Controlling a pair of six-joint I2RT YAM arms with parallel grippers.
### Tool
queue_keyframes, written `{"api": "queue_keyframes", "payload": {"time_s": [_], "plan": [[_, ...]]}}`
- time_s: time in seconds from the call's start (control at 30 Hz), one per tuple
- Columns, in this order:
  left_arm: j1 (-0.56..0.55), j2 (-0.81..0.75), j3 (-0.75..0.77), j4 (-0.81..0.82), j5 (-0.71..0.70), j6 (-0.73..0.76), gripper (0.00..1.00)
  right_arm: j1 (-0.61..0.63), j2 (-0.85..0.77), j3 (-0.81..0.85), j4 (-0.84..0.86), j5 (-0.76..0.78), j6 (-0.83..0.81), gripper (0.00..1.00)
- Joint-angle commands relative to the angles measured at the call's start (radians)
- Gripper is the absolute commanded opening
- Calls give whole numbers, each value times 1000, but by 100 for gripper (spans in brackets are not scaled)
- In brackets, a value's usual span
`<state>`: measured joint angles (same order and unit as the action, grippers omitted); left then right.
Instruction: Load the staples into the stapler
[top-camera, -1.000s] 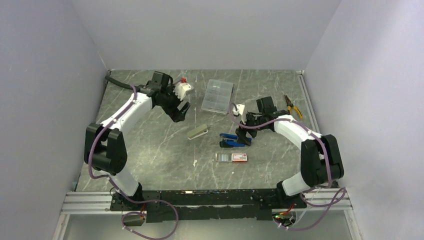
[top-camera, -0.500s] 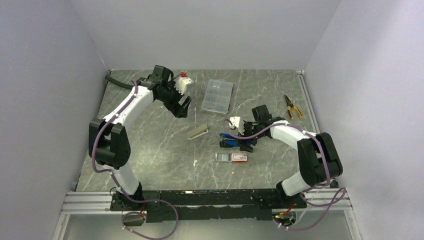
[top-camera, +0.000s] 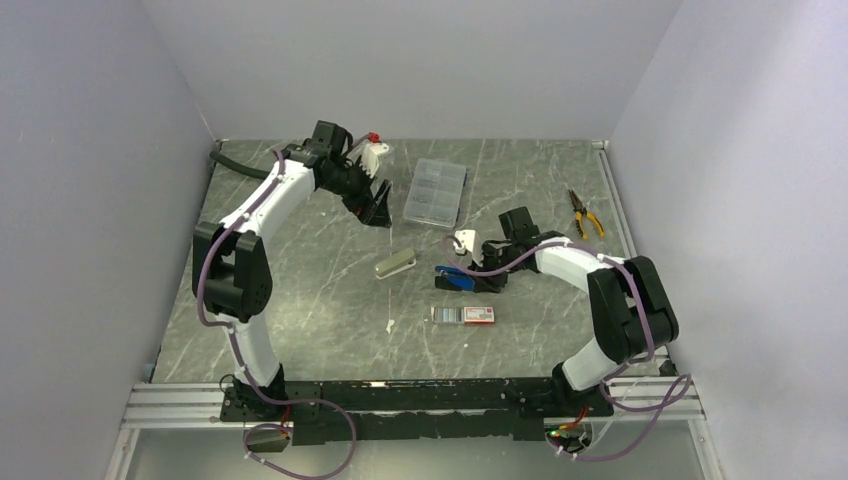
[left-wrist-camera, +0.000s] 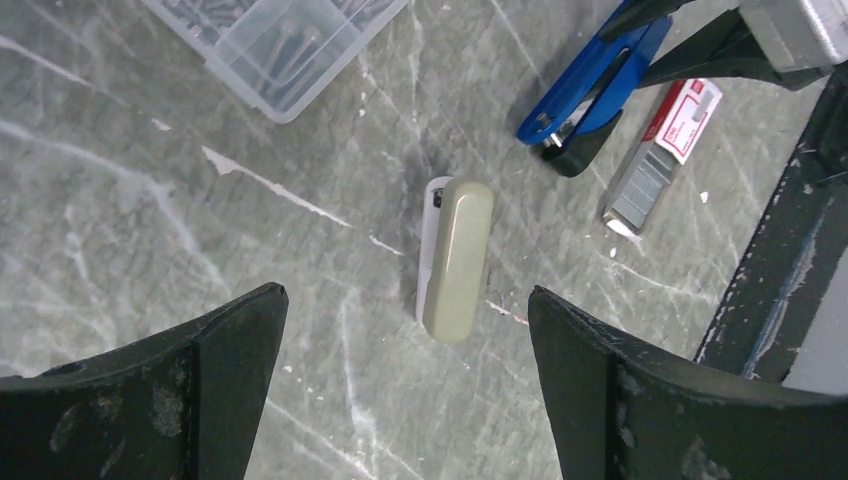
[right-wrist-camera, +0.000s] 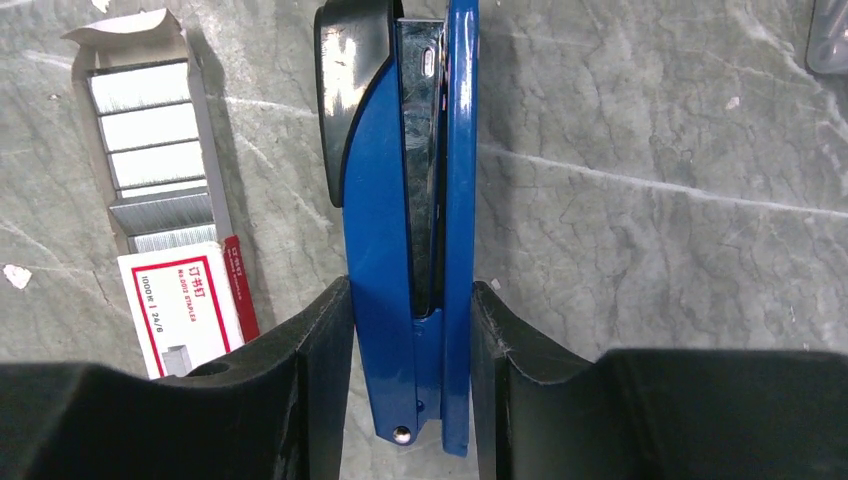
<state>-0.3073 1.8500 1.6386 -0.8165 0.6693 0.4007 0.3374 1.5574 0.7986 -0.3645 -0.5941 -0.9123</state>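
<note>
The right wrist view shows the grip: the right gripper (right-wrist-camera: 412, 300) is clamped on the blue stapler (right-wrist-camera: 400, 180) at its hinge end, both fingers (right-wrist-camera: 320, 340) against its sides. The staples (right-wrist-camera: 150, 140) lie in their tray just beside it, with the box (right-wrist-camera: 185, 310) at the tray's end. From above, the left gripper (top-camera: 377, 207) hangs spread wide beside the case (top-camera: 435, 192). Pliers (top-camera: 585, 212) lie near the right edge. The widest open stretch of table (top-camera: 300, 290) is front left.

light: was soft, even overhead | shadows: faint | glare: small sheen on stapler (right-wrist-camera: 385, 200) | focus: all pretty sharp
</note>
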Motion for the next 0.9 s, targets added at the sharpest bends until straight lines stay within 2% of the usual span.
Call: {"api": "queue_keyframes", "payload": {"time_s": [0.0,0.07,0.23,0.43,0.6,0.7,0.77,0.8,0.83,0.87], "plan": [[-1,29,46,-1,144,-21,95,-12,33,73,-48,-100,-12,16],[-2,30,25,28,183,-5,95,-31,53,121,-116,-160,-13,8],[-37,-48,-96,150,267,98,95,-70,106,255,-288,-325,6,3],[-171,-205,-262,234,194,371,95,-85,180,369,-479,-490,44,1],[-226,-264,-332,254,168,565,95,-87,244,449,-635,-643,34,1],[-261,-278,-346,199,146,709,95,-86,296,507,-788,-733,-50,1],[-289,-277,-350,172,108,751,95,-87,346,550,-933,-791,-173,1],[-301,-281,-361,169,93,768,95,-87,373,572,-1060,-813,-251,1],[-312,-290,-378,181,82,783,95,-87,398,593,-1125,-828,-321,1],[-320,-302,-398,202,76,785,95,-87,410,597,-1132,-829,-321,1]]}}
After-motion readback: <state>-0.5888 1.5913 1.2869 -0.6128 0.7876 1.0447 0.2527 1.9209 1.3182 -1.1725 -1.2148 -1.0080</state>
